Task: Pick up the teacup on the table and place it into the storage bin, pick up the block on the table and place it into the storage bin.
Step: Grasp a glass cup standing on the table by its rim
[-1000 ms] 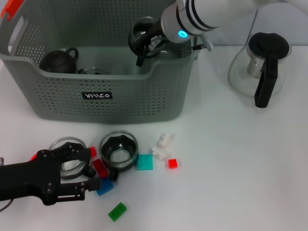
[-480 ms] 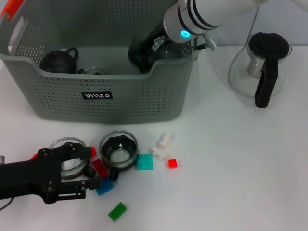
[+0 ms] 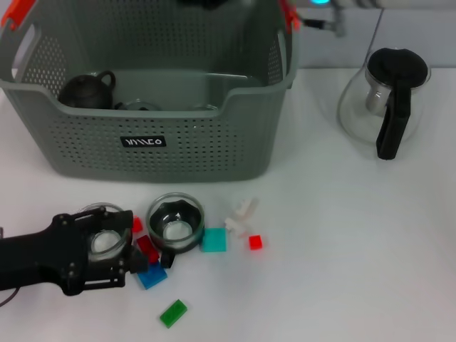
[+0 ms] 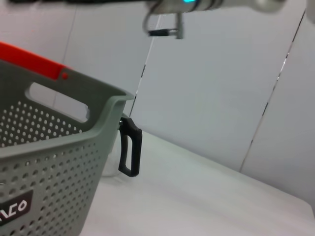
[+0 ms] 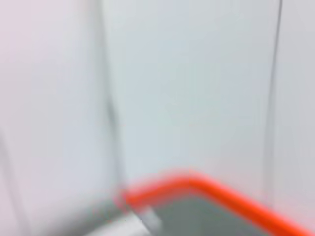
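1. Black and matte, the left gripper [image 3: 107, 258] hangs low over the table's near left, its fingers [image 3: 114, 214] spread open above a clear glass teacup [image 3: 104, 241] that stands on the white table [image 3: 342, 249].
2. Just beside that cup stands a second clear glass teacup with a dark inside [image 3: 176, 222], so two teacups are on the table.
3. Small plastic blocks lie scattered about the cups: a red block [image 3: 147, 247] and a blue block [image 3: 150, 276] below the gripper's fingertips, a green block [image 3: 173, 313] nearer the front edge, a teal square block [image 3: 213, 239], a small white block [image 3: 241, 213] and a small red square block [image 3: 255, 242]. A further scrap of red shows by the first cup.
4. Behind them sits the large grey-green perforated plastic storage bin [image 3: 178, 153] with orange handle clips; its small black label [image 3: 143, 142] carries white lettering that cannot be read surely.
5. Inside the bin rests one dark round teapot [image 3: 87, 89], with glassware beside it.
6. Far right stands one clear glass teapot with black lid and handle [image 3: 385, 100], well apart from the bin.
7. Only a sliver of the right arm [image 3: 324, 7] shows at the top edge; its gripper is out of view.
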`<state>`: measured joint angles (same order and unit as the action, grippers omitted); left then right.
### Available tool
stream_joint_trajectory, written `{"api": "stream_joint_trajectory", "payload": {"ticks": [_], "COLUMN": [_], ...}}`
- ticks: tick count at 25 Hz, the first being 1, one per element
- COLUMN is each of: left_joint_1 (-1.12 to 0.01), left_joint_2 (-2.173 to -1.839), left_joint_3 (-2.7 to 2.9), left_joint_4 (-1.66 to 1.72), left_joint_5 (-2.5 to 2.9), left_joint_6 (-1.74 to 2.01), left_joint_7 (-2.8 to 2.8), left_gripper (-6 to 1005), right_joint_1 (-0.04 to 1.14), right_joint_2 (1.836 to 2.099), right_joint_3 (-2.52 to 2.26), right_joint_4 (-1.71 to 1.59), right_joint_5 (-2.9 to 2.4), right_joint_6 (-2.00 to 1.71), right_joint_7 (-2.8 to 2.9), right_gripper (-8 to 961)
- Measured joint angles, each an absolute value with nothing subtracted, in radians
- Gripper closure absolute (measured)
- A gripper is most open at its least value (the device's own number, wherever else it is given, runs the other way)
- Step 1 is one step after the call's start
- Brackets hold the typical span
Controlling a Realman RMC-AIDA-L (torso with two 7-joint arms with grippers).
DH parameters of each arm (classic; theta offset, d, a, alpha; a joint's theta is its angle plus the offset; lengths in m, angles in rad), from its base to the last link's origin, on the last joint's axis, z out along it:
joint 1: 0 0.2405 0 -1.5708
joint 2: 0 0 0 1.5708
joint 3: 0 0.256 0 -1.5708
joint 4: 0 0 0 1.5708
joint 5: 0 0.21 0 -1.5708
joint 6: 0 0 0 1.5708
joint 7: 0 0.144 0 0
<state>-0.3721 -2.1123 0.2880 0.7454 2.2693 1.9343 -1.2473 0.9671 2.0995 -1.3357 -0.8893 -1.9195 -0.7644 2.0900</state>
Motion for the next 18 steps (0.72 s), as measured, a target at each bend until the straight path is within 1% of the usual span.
{"api": "stream_joint_trajectory", "payload": {"ticks": [2,4,7,8,11,13,15,18], "left_joint_1": [-0.371,-0.373,-0.379,-0.381,-0.385,-0.387,-0.386,-0.384], "left_joint_2": [-2.112,-2.112,-2.111,-2.110,-2.108,-2.106,-2.106,-2.104], "left_joint_3": [0.288,0.288,0.288,0.289,0.289,0.288,0.288,0.288], "left_joint_4": [0.745,0.745,0.746,0.746,0.746,0.746,0.748,0.753], "left_joint_5": [2.261,2.256,2.254,2.255,2.254,2.254,2.255,2.255], "left_joint_6": [1.936,1.938,1.935,1.935,1.935,1.935,1.934,1.935], "left_joint_7": [-1.247,-1.248,-1.250,-1.251,-1.251,-1.252,-1.252,-1.253], "left_gripper": [157,157,157,157,157,157,158,158], "right_joint_1": [0.850,0.765,0.691,0.678,0.635,0.594,0.539,0.457], "right_joint_2": [2.097,2.095,2.086,2.078,2.042,2.027,2.024,2.037], "right_joint_3": [-1.307,-1.264,-1.174,-1.147,-1.119,-1.118,-1.113,-1.097], "right_joint_4": [-0.951,-0.944,-0.854,-0.820,-0.781,-0.786,-0.808,-0.815], "right_joint_5": [-1.639,-1.417,-1.214,-1.188,-1.234,-1.359,-1.475,-1.603], "right_joint_6": [-0.861,-1.028,-1.323,-1.402,-1.558,-1.628,-1.666,-1.666], "right_joint_7": [1.868,1.665,1.446,1.411,1.394,1.398,1.391,1.332], "right_gripper": [428,410,382,373,373,372,372,372]}}
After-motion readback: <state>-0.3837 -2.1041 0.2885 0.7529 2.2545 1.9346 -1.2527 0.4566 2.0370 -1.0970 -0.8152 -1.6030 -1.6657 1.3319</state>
